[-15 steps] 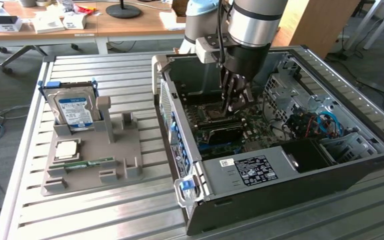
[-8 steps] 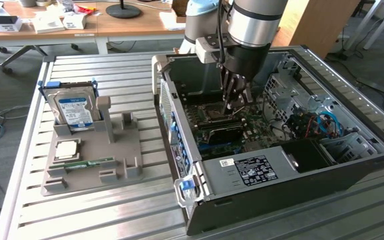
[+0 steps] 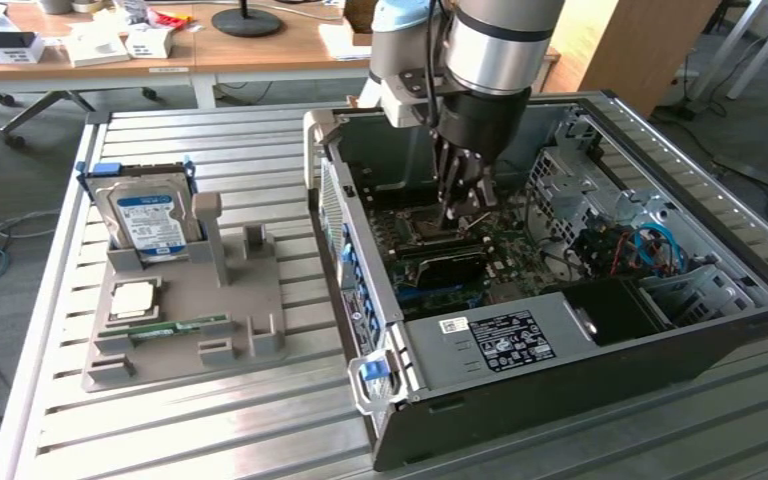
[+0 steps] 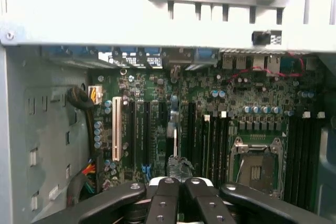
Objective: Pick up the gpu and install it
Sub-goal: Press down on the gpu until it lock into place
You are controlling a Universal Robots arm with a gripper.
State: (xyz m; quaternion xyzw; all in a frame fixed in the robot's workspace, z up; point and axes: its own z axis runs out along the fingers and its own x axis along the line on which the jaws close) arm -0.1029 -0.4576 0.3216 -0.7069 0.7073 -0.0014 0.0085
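I'm down inside the open computer case [image 3: 704, 250], fingers [image 4: 167, 192] clamped together, not holding the gpu [image 4: 172, 129]. From the wrist it shows edge-on, a thin card standing upright on the motherboard [image 4: 252, 98], long axis along the expansion slots [image 4: 116, 128]. Tight room here: case walls all round, hard drive [image 3: 147, 222] well apart on the worktop [image 3: 197, 420].

My fingers [image 3: 468, 205] reach down inside the open computer case [image 3: 704, 345], which lies on the counter [image 3: 197, 420] at the exterior view's right, over the motherboard [image 3: 491, 250]. The power supply [image 3: 518, 335] sits in the case's near end. Left of the case stands a parts holder [image 3: 177, 330]: the hard drive [image 3: 148, 222] upright at its far end, a processor [image 3: 133, 299] nearer, a memory stick [image 3: 177, 327] nearest.
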